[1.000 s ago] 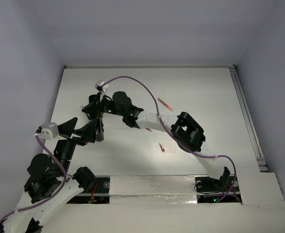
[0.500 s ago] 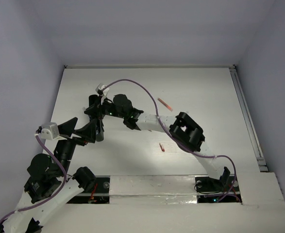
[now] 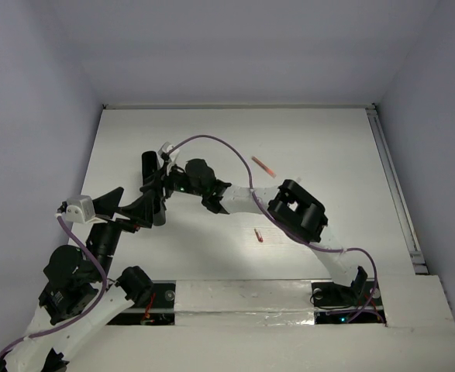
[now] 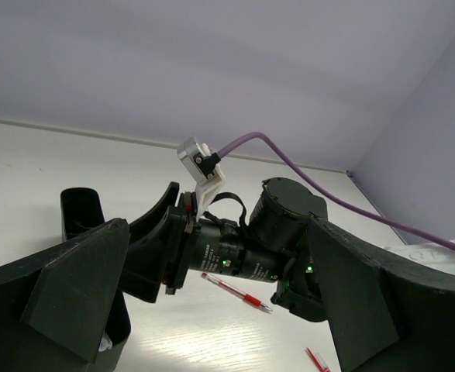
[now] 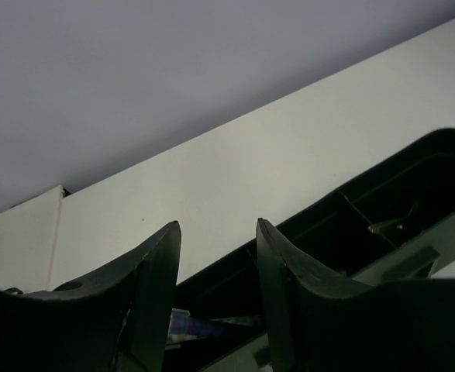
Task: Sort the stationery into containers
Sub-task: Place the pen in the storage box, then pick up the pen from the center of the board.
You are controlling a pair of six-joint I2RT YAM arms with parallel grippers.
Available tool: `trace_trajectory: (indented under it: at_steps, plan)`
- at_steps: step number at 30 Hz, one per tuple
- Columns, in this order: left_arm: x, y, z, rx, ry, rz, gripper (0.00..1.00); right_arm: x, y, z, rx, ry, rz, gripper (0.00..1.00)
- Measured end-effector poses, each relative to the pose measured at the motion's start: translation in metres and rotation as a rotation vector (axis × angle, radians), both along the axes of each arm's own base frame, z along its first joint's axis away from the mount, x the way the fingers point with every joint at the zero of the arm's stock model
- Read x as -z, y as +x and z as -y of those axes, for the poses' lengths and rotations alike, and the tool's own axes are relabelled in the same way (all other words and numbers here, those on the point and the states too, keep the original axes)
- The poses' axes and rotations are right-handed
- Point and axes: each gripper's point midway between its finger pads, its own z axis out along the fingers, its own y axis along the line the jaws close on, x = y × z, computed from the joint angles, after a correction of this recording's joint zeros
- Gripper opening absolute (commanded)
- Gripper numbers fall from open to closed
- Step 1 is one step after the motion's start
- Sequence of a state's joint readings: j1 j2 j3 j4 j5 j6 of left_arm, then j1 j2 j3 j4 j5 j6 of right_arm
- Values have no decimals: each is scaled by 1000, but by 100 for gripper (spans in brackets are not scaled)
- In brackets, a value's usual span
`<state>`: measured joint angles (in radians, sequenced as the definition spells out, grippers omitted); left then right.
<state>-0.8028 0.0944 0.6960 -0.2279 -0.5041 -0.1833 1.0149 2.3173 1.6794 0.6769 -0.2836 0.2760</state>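
Though partly hidden, black box (image 3: 147, 164), long axis near-to-far (roughly)

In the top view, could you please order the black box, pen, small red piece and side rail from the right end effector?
1. black box, directly at the right end effector, left side.
2. pen, far centre, and small red piece, near centre: too close to call.
3. side rail, right edge.
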Motion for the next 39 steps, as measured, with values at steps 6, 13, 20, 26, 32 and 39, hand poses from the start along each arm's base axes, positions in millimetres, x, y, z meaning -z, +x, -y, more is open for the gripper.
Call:
trace_trajectory:
  at_steps: [6,13,20,26,32,39]
  plan:
    - [0,0,0,0,1,-1,99,-6,-2,22,39,-10,-16,49]
    - [0,0,1,4,2,0,99,-39,39,118,173,11,-130,38]
    - [0,-1,4,21,5,3,99,-17,147,261,550,-210,-282,30]
    - [0,-1,4,25,7,5,99,30,179,326,666,-501,-391,53]
    - [0,0,7,31,12,4,99,79,194,361,661,-785,-453,55]
    - [3,2,11,38,27,-9,99,130,179,372,573,-986,-509,50]
